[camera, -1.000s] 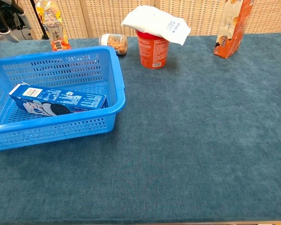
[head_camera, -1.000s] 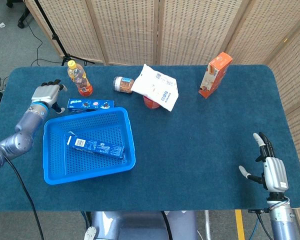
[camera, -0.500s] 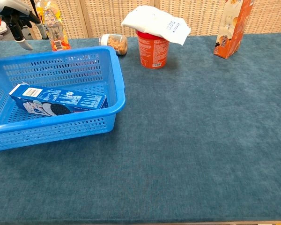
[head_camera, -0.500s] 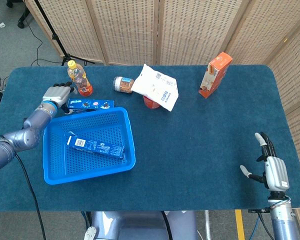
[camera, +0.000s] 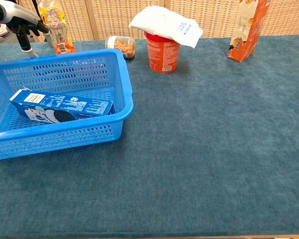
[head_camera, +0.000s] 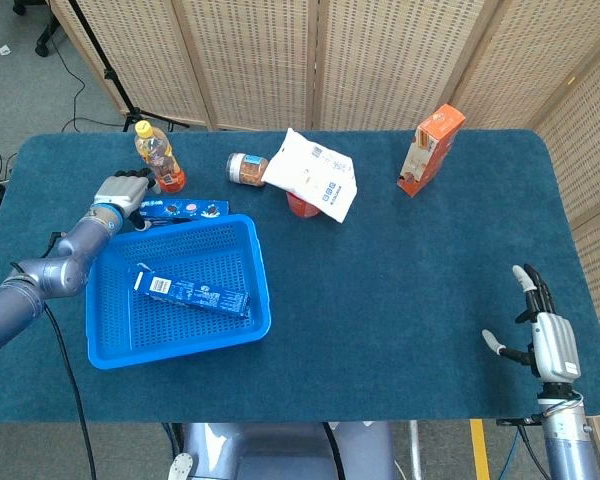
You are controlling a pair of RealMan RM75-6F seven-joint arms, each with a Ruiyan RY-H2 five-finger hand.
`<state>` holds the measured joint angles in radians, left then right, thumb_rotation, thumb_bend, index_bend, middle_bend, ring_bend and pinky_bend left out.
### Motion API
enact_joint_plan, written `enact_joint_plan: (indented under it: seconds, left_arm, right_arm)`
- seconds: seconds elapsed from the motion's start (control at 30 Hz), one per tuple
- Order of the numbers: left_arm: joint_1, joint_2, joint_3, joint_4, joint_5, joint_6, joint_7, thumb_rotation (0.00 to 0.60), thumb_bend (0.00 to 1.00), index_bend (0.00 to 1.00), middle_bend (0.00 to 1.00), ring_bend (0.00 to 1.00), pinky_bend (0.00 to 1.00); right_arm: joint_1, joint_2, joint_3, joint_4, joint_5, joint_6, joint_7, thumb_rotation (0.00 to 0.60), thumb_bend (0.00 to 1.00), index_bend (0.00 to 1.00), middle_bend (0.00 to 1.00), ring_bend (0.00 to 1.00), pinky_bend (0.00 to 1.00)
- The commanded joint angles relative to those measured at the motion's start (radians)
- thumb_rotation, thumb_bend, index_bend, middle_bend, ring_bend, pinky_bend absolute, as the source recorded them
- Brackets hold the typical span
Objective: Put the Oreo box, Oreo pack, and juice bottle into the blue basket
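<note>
The left robot hand [head_camera: 123,190], fingers spread and holding nothing, is hovering by the Oreo pack [head_camera: 182,208]; it risks toppling the juice bottle [head_camera: 158,156] just beyond.

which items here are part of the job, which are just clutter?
Job:
- Oreo box, already in the blue basket
- Oreo pack, behind the basket
- juice bottle
- left robot hand, beside the pack

Clutter:
- red cup under white bag
- snack jar
- orange carton
</note>
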<state>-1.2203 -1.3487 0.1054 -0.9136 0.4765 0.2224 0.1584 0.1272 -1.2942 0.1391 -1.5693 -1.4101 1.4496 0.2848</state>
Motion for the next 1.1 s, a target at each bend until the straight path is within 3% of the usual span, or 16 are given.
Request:
enact_joint_plan:
  seconds: [0.03, 0.73, 1.1]
  left_arm:
    - [-0.001, -0.012, 0.008, 0.011, 0.02, 0.006, -0.013, 0.6, 0.3, 0.27, 0.0, 0.0, 0.04]
    - [0.0, -0.088, 0.043, 0.09, 0.088, -0.018, -0.087, 0.6, 0.3, 0.27, 0.0, 0.0, 0.04]
    - [-0.011, -0.081, 0.054, 0.111, 0.115, -0.02, -0.127, 0.6, 0.3, 0.27, 0.0, 0.0, 0.04]
  right_arm:
    - [0.0, 0.0, 0.0, 0.001, 0.0, -0.001, 0.001, 0.6, 0.23, 0.0, 0.0, 0.0, 0.46]
    - [-0.004, 0.002, 0.005, 0.003, 0.0, -0.003, 0.009, 0.6, 0.23, 0.0, 0.0, 0.0, 0.46]
    - [-0.005, -0.001, 0.006, 0.005, -0.001, -0.004, 0.015, 0.6, 0.23, 0.0, 0.0, 0.0, 0.46]
